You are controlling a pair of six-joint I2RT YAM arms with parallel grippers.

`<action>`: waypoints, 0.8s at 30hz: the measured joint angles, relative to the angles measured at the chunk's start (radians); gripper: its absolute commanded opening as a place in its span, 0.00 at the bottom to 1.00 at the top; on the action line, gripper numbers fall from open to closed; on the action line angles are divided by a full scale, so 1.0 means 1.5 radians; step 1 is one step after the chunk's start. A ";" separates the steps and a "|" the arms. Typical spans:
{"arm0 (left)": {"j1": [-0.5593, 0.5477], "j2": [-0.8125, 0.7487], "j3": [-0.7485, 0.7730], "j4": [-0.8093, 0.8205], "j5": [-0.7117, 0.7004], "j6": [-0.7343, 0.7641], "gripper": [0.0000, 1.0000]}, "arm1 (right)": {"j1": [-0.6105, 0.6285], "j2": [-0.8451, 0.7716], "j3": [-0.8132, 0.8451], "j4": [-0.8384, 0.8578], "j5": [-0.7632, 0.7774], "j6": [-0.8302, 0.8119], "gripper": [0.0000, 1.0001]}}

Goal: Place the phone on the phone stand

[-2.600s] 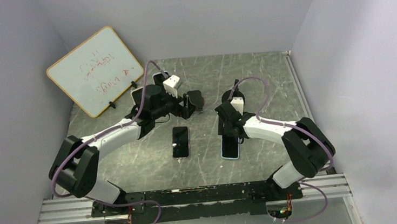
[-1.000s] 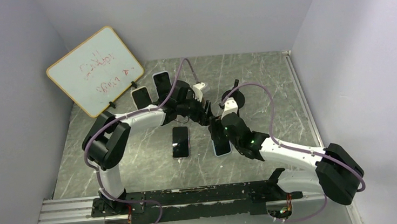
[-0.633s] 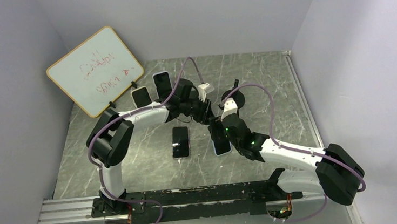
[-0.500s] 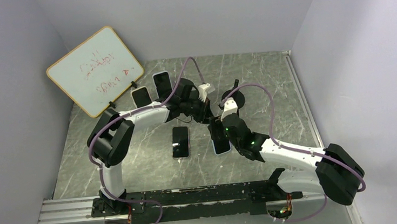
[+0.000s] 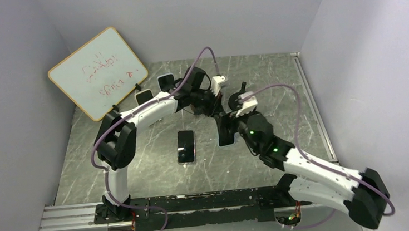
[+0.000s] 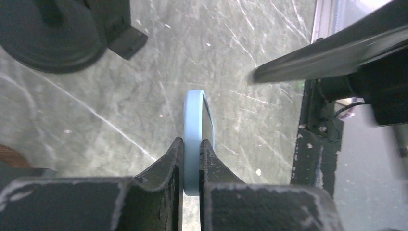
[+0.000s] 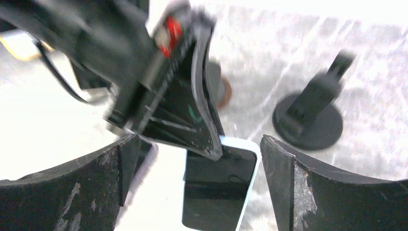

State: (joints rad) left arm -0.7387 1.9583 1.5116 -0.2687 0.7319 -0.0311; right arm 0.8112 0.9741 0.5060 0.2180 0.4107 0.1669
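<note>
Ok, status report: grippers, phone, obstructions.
Left gripper shut on light blue phone, edge-on. Right gripper open, straddling it. Phone stand bare alongside, nothing between.

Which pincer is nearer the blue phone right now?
Left. The left pincer is shut on the blue phone, gripping its edge. The right pincer stands open with the phone between its fingers, touching neither as far as its wrist view shows.
</note>
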 measured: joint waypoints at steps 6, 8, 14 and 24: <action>0.026 0.034 0.149 -0.158 -0.022 0.141 0.05 | -0.002 -0.220 0.014 0.062 0.011 -0.017 1.00; 0.050 0.063 0.226 -0.223 -0.031 0.187 0.05 | -0.003 -0.281 0.014 0.084 0.019 -0.017 1.00; 0.165 0.073 0.293 -0.269 -0.051 0.258 0.05 | -0.004 -0.299 0.005 0.084 0.016 -0.017 1.00; 0.202 0.082 0.338 -0.296 -0.053 0.356 0.05 | -0.005 -0.233 -0.008 0.074 -0.022 -0.009 1.00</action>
State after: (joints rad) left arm -0.4362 2.0819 2.0182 -0.7124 0.6521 0.5030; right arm 0.8043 0.6239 0.4934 0.3294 0.3771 0.1528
